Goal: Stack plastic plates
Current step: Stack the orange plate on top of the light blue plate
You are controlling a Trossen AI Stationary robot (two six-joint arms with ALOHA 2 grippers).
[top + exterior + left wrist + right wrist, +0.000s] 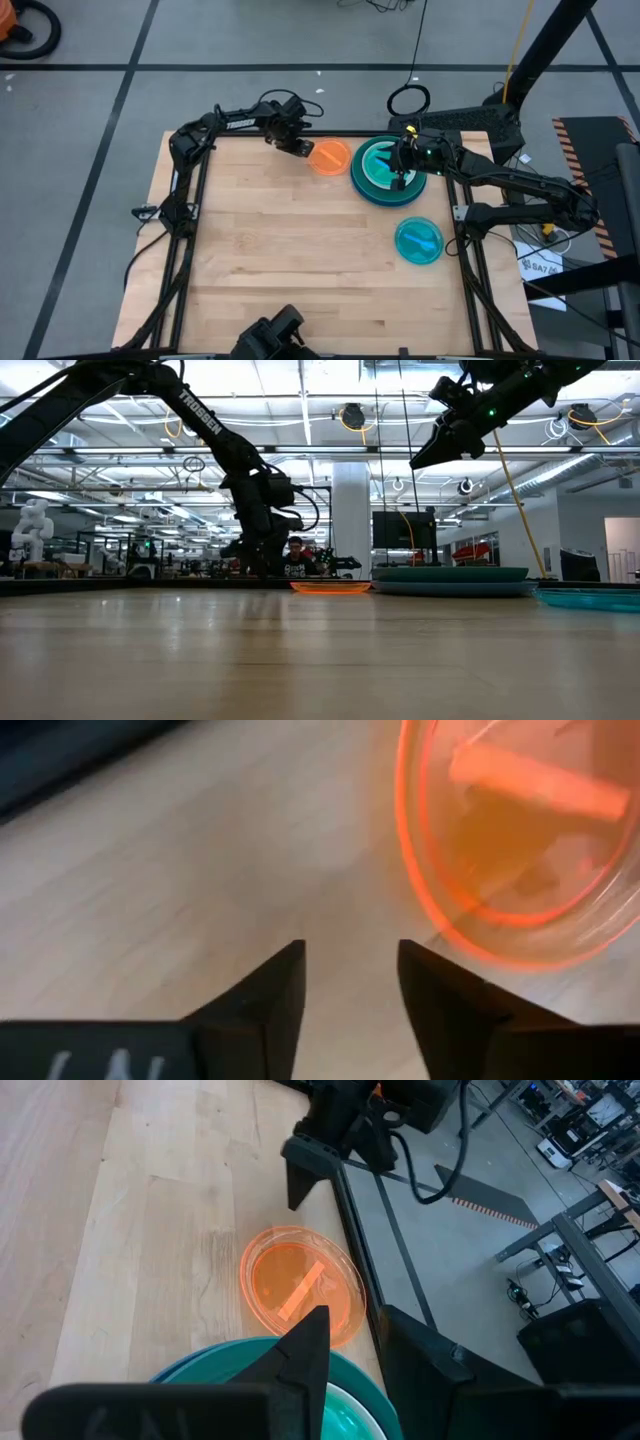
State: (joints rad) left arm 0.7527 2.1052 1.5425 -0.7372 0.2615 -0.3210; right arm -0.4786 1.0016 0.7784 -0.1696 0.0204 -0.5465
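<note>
A small translucent orange plate (330,157) lies flat on the table near its far edge. It also shows in the left wrist view (520,850) and the right wrist view (300,1285). To its right is a stack of plates (380,178), dark blue and teal at the rim with a lighter plate on top. A small cyan plate (419,240) lies alone, nearer and to the right. My left gripper (350,970) is open, low over the table just left of the orange plate. My right gripper (355,1350) is open and empty, high above the stack (450,580).
The table's far edge and its dark frame (390,1240) run close behind the orange plate and the stack. Bare wood (280,250) takes up the table's middle, left and near parts. A dark object (270,335) sits at the near edge.
</note>
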